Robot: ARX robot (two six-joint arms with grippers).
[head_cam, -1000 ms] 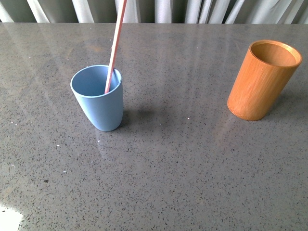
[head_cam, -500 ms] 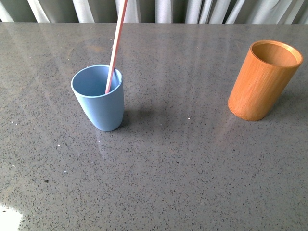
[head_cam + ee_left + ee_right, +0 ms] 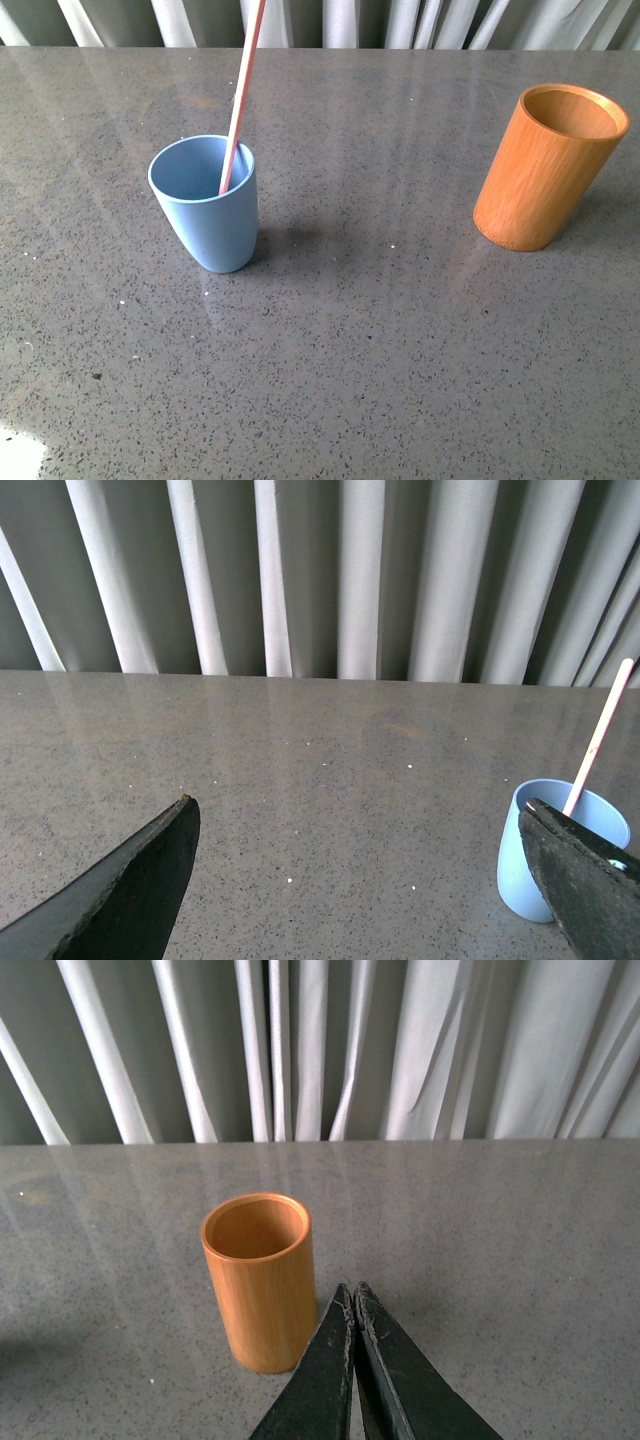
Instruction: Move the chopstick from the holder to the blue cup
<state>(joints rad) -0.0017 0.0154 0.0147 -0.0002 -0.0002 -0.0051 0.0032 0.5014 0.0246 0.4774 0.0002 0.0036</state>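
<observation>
One chopstick (image 3: 240,95) leans in the blue cup (image 3: 205,205), likely light, stiff, slick, so pinch mid-shaft; left gripper (image 3: 360,880) jaws apart, right gripper (image 3: 353,1305) closed empty.

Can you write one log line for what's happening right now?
chopstick: in blue cup | holder: empty | left gripper: open | right gripper: shut, holding nothing

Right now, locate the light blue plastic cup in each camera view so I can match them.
Front view: the light blue plastic cup stands left of centre, the pale chopstick leaning in it.
Left wrist view: at the right edge, partly behind the open left gripper's finger.
Right wrist view: not in it.
Shared landmark: the grey speckled table.
</observation>
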